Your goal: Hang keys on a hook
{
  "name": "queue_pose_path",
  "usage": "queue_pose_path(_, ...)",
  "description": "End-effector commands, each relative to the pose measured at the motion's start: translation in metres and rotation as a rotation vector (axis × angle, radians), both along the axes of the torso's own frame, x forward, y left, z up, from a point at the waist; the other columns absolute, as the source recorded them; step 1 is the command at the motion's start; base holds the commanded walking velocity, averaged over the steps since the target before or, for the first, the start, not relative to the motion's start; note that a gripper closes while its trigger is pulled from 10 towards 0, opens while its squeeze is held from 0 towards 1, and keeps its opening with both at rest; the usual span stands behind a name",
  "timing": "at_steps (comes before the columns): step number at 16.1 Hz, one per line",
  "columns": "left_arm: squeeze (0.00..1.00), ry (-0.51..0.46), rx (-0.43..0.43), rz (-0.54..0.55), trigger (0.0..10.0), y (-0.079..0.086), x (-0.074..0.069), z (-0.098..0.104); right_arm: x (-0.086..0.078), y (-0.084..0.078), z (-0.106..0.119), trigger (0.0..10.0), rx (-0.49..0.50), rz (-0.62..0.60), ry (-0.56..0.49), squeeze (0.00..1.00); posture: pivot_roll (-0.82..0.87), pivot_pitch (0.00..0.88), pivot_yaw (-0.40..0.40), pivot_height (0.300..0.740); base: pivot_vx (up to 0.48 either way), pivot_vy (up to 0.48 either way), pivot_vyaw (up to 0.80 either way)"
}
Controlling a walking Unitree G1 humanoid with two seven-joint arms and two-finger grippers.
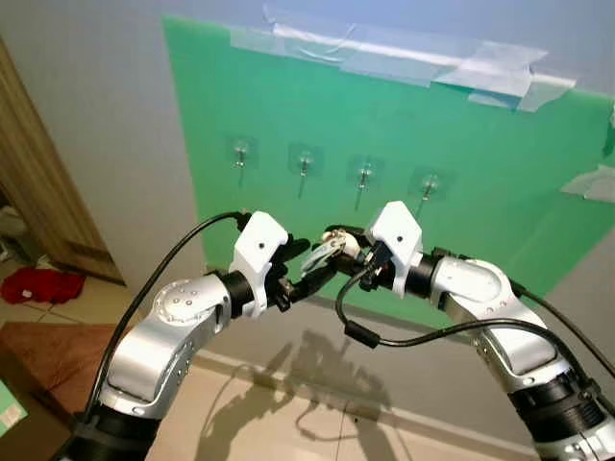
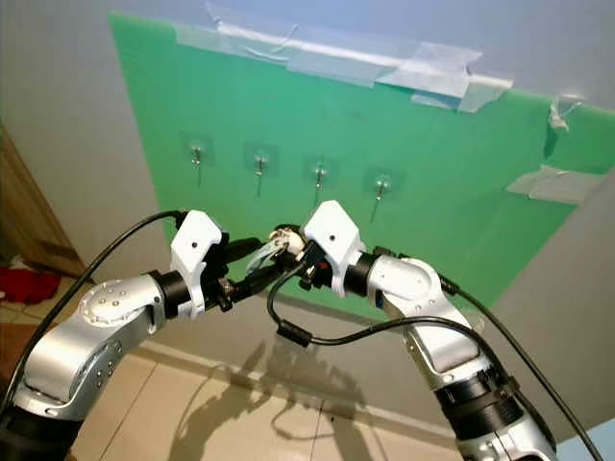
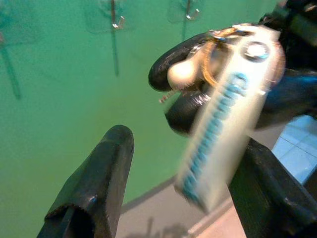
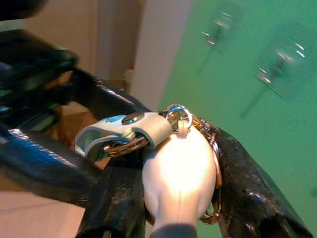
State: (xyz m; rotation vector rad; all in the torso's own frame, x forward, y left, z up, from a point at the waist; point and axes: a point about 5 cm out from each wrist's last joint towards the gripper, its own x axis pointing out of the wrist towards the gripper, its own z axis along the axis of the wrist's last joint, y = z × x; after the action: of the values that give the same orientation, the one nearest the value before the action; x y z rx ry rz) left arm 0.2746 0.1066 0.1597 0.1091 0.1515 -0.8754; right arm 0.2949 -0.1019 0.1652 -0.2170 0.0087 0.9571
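The keys (image 1: 323, 254) are a cream fob (image 4: 178, 168) with brass rings and a white tag with blue lettering (image 3: 223, 124). My right gripper (image 1: 338, 242) is shut on the fob, holding it in front of the lower part of the green board (image 1: 452, 134). My left gripper (image 1: 302, 275) meets it from the left. Its fingers (image 3: 106, 173) stand open with the tag hanging between them, close to one finger. A row of several clear stick-on hooks (image 1: 364, 176) sits on the board just above both grippers, all bare.
Clear tape (image 1: 404, 56) holds the board's top edge to the grey wall. A wooden door frame (image 1: 38, 192) and a red cloth (image 1: 38, 285) on the floor lie to the left. Black cables (image 1: 384, 336) loop under the arms above the tiled floor.
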Motion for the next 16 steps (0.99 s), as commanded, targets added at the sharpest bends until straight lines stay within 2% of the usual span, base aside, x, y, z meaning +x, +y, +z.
queue_pose_path(1,0.0,-0.076,-0.035,0.141,10.0,0.005,0.01,0.009,0.012,-0.023,-0.014,0.0,0.081,-0.278,0.127,0.0,-0.03,0.0,-0.045,0.74,0.0,0.0,0.0)
queue_pose_path(2,0.0,-0.096,-0.057,0.212,10.0,0.008,0.016,0.012,0.014,-0.027,-0.019,0.0,0.113,-0.351,0.177,0.0,-0.02,0.0,-0.046,0.74,0.0,0.0,0.0)
queue_pose_path(3,0.0,-0.111,-0.123,0.32,10.0,0.014,0.024,0.019,0.015,-0.034,-0.029,0.0,0.197,-0.469,0.271,0.0,-0.02,0.0,-0.048,0.74,0.0,0.0,0.0)
queue_pose_path(4,0.0,-0.115,-0.188,0.374,10.0,0.015,0.027,0.025,0.012,-0.035,-0.038,0.0,0.248,-0.532,0.327,0.0,-0.02,0.0,-0.047,0.74,0.0,0.0,0.0)
queue_pose_path(7,0.0,-0.108,-0.215,0.408,10.0,0.012,0.029,0.025,0.006,-0.026,-0.051,0.0,0.262,-0.567,0.381,0.0,-0.02,0.0,-0.04,0.74,-0.216,0.0,0.0)
queue_pose_path(9,0.0,-0.107,-0.228,0.428,10.0,0.012,0.032,0.026,0.007,-0.027,-0.051,0.0,0.255,-0.586,0.393,0.0,-0.02,0.0,-0.039,0.74,-0.349,0.0,0.0)
queue_pose_path(13,0.0,-0.127,-0.203,0.459,10.0,0.012,0.034,0.025,0.01,-0.028,-0.05,0.0,0.263,-0.605,0.382,0.0,-0.02,0.0,-0.041,0.74,-0.469,0.0,0.0)
queue_pose_path(14,0.0,-0.13,-0.196,0.466,10.0,0.012,0.034,0.024,0.011,-0.029,-0.049,0.0,0.259,-0.603,0.358,0.0,-0.02,0.0,-0.041,0.74,-0.469,0.0,0.0)
queue_pose_path(16,0.0,-0.129,-0.19,0.488,10.0,0.015,0.036,0.022,0.011,-0.031,-0.042,0.0,0.224,-0.602,0.239,0.0,-0.02,0.0,-0.041,0.74,-0.232,0.0,0.0)
